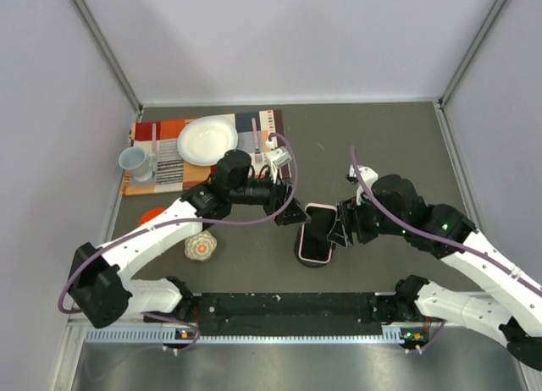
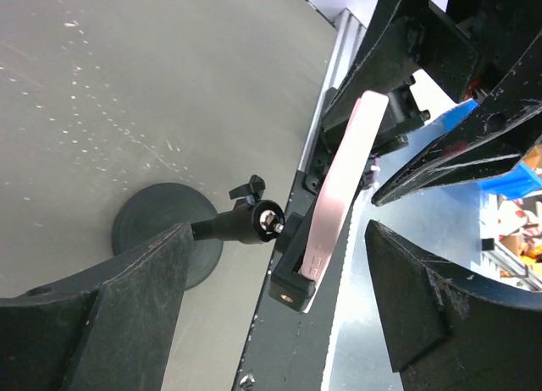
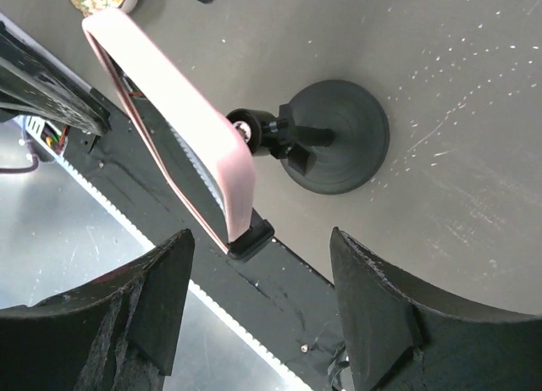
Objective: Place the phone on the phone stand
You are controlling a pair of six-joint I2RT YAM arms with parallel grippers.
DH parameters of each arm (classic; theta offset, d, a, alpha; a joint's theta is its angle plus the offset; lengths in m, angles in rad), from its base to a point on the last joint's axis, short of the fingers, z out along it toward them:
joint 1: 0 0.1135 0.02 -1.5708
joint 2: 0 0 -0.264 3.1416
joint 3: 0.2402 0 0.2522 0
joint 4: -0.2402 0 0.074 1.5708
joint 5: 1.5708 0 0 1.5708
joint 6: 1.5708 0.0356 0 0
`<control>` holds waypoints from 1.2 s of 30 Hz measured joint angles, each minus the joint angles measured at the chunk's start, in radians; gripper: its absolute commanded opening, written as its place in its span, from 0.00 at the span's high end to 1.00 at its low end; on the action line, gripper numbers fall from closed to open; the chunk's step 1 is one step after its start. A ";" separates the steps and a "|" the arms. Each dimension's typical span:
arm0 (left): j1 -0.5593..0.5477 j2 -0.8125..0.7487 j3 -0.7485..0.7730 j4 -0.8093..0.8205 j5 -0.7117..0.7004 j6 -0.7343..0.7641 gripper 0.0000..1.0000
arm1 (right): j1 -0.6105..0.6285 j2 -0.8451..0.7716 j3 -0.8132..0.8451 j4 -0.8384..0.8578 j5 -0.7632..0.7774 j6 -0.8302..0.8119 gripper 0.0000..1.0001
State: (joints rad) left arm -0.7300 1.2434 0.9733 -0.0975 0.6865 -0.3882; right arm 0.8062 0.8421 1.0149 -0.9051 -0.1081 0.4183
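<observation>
The phone, seemingly a stiff, light slab with slick, breakable glass best pinched by its pink case edges, sits tilted in the phone stand, flanked by the left gripper and right gripper, both spread wide and empty.

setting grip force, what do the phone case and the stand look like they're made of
Phone case: pink, matte, rounded edge with no glare, so likely soft silicone or rubber. Stand: matte black, probably hard plastic, faint rings in its round base; a shiny screw at its joint looks metal.
</observation>
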 measured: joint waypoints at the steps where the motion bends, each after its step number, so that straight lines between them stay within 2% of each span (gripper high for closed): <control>1: 0.001 0.004 -0.008 0.008 0.013 -0.006 0.12 | 0.000 -0.004 -0.002 0.001 -0.009 -0.006 0.35; 4: 0.001 -0.009 -0.062 0.046 0.038 -0.031 0.12 | -0.002 -0.005 -0.014 0.023 -0.050 -0.026 0.31; 7: 0.001 -0.060 -0.118 0.053 0.037 -0.049 0.12 | -0.003 -0.017 -0.042 0.058 -0.072 -0.034 0.22; 11: 0.001 -0.163 -0.144 0.036 -0.001 -0.055 0.12 | 0.002 -0.056 -0.056 0.085 -0.061 -0.014 0.01; 13: 0.001 -0.217 -0.144 0.021 -0.032 -0.048 0.12 | 0.027 -0.071 -0.054 0.101 -0.011 0.015 0.01; 17: 0.001 -0.326 -0.141 -0.046 -0.219 -0.024 0.11 | 0.159 -0.032 -0.010 0.080 0.183 0.151 0.01; 20: 0.002 -0.360 -0.093 -0.149 -0.396 -0.004 0.11 | 0.254 0.066 0.083 0.019 0.352 0.307 0.01; 24: 0.003 -0.358 -0.018 -0.241 -0.533 0.039 0.11 | 0.383 0.233 0.203 -0.065 0.571 0.472 0.01; 31: 0.003 -0.391 0.021 -0.314 -0.610 0.129 0.10 | 0.484 0.410 0.338 -0.257 0.819 0.732 0.01; 36: 0.003 -0.424 0.024 -0.331 -0.642 0.181 0.10 | 0.523 0.522 0.444 -0.367 0.903 0.858 0.02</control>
State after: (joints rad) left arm -0.7269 0.8196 0.9970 -0.4286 0.0448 -0.2070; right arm 1.3293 1.3640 1.4590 -1.2724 0.7948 1.2766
